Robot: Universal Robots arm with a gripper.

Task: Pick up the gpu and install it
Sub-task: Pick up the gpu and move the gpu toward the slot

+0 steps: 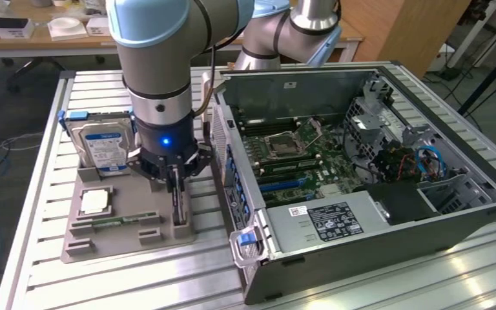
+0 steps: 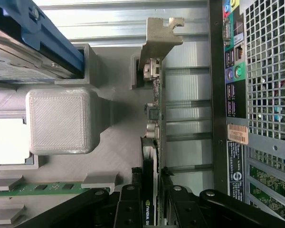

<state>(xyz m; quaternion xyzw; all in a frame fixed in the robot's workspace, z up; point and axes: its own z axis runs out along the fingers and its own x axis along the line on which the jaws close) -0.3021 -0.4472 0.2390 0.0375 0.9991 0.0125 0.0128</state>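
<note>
Hand [image 1: 176,192] held the gpu [image 2: 153,123] by its upper edge; the card stood edgewise in the tray [image 1: 101,240] near the case [image 1: 386,258], both faces reachable.

so the gpu [image 2: 154,114] is a dark matt board with a dull silvery stamped-metal end bracket; the holder tray [image 2: 61,121] looks like grey 3D-printed plastic, matt, fine layer lines all over; gripper [image 2: 152,185] is black with a slight satin sheen; hard drive [image 1: 101,148] is bare silvery metal, glossy blue-white label, blue plastic carrier; table [image 1: 127,284] is ribbed brushed aluminium; pc case [image 1: 386,252] is dark matt sheet metal
</note>
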